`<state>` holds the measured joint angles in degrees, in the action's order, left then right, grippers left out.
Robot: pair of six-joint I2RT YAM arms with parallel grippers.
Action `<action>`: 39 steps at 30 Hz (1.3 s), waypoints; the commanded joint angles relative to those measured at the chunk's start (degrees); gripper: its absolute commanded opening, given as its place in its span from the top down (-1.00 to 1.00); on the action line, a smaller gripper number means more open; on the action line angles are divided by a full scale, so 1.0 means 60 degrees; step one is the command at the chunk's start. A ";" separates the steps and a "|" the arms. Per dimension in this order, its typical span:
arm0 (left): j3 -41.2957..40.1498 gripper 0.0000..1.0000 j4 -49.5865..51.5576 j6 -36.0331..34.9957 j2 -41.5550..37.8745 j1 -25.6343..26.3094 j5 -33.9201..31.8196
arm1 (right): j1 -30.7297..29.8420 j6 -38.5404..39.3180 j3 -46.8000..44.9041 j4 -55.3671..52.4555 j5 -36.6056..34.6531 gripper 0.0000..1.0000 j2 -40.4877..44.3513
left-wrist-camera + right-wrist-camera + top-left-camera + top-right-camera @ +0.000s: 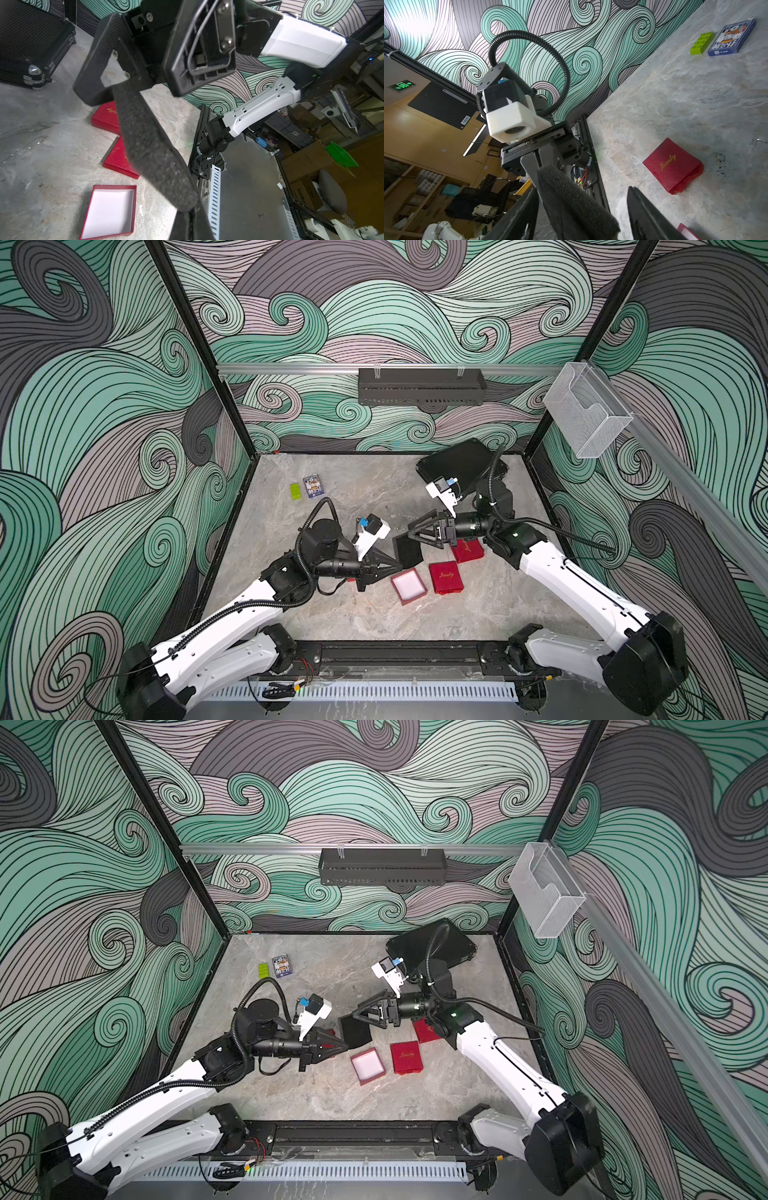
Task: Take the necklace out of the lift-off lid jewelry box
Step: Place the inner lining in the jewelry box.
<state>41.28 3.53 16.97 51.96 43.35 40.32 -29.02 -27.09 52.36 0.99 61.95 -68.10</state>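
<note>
The red box stands open and empty. Behind it, the left gripper is closed on the black foam pad, and the right gripper is open around the pad's edge. Further behind, what seems to be the necklace lies on the table, so little seems left.

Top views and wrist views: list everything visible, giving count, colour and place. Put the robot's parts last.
foam pad: one, black, held up between the grippers
open box tray: one, red with white inside, mid-table
lettered boxes: three, red with gold script; one beside the tray, one partly under the right arm, one under the left arm
case: one, black, far right corner
brick: one, green, far left
card deck: one, blue, beside the brick
rack: one, black, back rail
holder: one, clear, right rail
left gripper: shut on the pad
right gripper: open, jaws astride the pad's edge
</note>
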 commanded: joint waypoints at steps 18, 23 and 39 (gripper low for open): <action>0.0072 1.00 -0.0664 -0.0209 -0.0159 -0.0110 -0.0357 | -0.0027 -0.0216 -0.0816 0.0161 0.0705 0.50 0.1061; 0.0093 0.64 -0.0271 -0.0250 0.0080 -0.0111 -0.0462 | -0.0027 0.0154 -0.0670 -0.0873 0.0010 0.74 0.1183; -0.2089 -0.09 0.1395 0.0969 -0.0129 -0.0077 -0.3974 | -0.0508 0.1923 0.0179 -0.6511 -0.5210 1.00 -0.1361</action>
<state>29.17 9.50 19.81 50.28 43.13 20.82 -30.17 -16.49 52.77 -32.53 36.71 -73.14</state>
